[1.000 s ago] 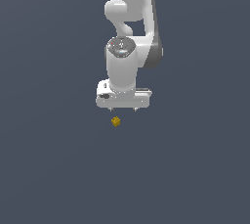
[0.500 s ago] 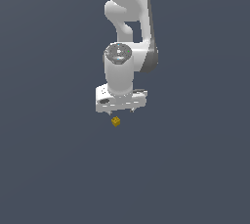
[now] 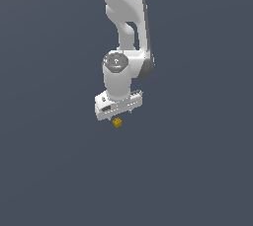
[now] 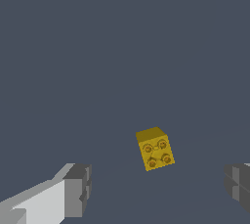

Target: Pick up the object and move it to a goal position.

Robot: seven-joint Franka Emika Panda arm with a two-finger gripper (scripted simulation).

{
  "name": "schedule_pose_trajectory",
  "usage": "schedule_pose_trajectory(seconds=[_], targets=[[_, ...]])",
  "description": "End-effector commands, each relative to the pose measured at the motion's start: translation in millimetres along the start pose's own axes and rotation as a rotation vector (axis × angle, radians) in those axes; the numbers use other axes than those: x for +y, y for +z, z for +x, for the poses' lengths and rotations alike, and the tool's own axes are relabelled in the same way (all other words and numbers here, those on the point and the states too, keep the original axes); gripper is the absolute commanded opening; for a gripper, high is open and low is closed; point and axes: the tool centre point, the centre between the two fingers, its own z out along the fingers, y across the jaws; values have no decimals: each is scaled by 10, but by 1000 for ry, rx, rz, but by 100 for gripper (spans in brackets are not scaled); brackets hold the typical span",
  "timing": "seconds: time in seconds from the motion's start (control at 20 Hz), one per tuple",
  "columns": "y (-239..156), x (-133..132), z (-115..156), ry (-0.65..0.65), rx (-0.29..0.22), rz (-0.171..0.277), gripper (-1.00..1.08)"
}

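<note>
The object, a tiny yellow-gold cube point(image 3: 117, 122) with darker round marks on one face, lies on the flat dark grey floor. My white gripper point(image 3: 120, 113) hangs just above it, pointing down, and does not touch it. In the wrist view the cube point(image 4: 155, 148) sits in the wide gap between the two grey fingertips point(image 4: 78, 189), slightly tilted and beyond them. The gripper point(image 4: 158, 186) is open and holds nothing.
The white arm point(image 3: 126, 18) rises behind the gripper toward the top of the exterior view. Plain dark grey floor point(image 3: 197, 170) lies all around the cube.
The gripper has come down closer to the cube, shifted slightly to the exterior view's left and turned a little about its axis. The cube has not moved.
</note>
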Motion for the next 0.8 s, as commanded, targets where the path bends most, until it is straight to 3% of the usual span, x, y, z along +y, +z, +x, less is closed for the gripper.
schedule_pose_trajectory(seconds=[0.0, 0.75], targets=[[79, 16, -31, -65, 1, 0, 100], [328, 54, -138, -276, 8, 1, 100]])
